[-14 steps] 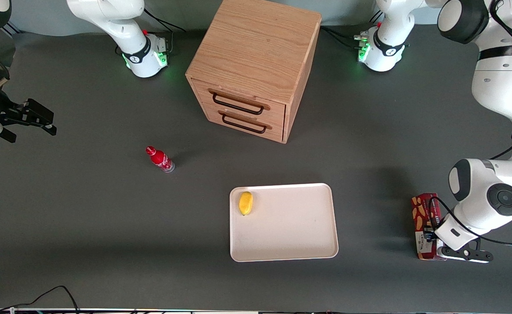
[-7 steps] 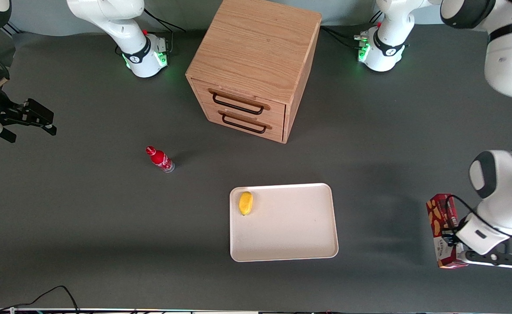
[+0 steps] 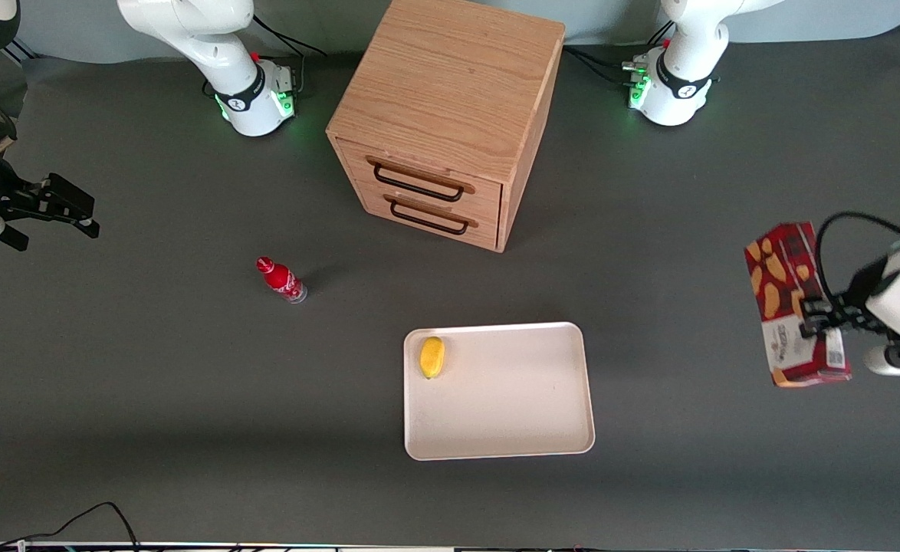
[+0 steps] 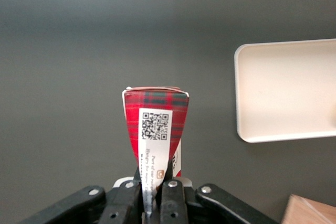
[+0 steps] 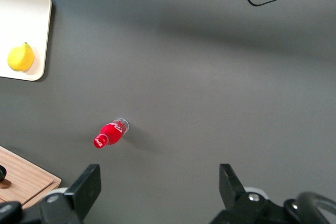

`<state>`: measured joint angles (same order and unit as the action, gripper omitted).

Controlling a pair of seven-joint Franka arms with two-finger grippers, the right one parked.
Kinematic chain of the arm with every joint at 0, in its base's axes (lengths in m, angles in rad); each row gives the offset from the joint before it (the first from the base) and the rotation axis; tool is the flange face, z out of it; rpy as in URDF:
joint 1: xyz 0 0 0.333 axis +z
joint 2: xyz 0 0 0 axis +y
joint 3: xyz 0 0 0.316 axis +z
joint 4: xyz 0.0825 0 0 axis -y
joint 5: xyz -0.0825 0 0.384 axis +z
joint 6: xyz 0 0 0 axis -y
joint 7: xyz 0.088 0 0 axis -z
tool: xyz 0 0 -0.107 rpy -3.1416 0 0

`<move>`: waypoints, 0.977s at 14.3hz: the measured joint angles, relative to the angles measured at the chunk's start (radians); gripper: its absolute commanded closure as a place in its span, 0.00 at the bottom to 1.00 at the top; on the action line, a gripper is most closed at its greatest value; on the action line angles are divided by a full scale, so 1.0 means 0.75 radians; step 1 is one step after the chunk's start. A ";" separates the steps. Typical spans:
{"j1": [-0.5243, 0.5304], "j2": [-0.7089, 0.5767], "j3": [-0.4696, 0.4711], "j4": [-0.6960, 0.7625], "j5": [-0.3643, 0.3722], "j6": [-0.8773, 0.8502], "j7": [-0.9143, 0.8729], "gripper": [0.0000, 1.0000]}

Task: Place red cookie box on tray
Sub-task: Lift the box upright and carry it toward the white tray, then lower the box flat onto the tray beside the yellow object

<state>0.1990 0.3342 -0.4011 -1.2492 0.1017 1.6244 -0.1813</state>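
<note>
The gripper (image 3: pixel 822 320) jaws clamp the red cookie box (image 3: pixel 795 305) in the air, well apart from the tray (image 3: pixel 511 437).

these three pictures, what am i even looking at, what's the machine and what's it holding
They show one moment at a robot workbench, seen by three cameras. One camera looks down on the dark table from the front. The other two ride on the wrists of two white robot arms, looking past their two-finger claws.

The working arm's gripper is lifted above its end of the table, shut on a red cookie box. Its wrist camera shows that box clamped between the fingers.

On the table sit a wooden drawer cabinet, a small red bottle, and a cream tray with a lemon on it. The box is not on the tray yet.
</note>
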 measured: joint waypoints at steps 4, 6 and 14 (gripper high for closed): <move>-0.110 0.005 -0.163 0.023 0.015 -0.026 -0.321 1.00; -0.225 0.066 -0.163 0.019 0.077 0.061 -0.429 1.00; -0.412 0.578 -0.151 0.017 0.438 0.595 -0.708 1.00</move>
<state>-0.1104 0.7677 -0.5140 -1.2362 0.4300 2.0707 -0.7123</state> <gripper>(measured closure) 0.868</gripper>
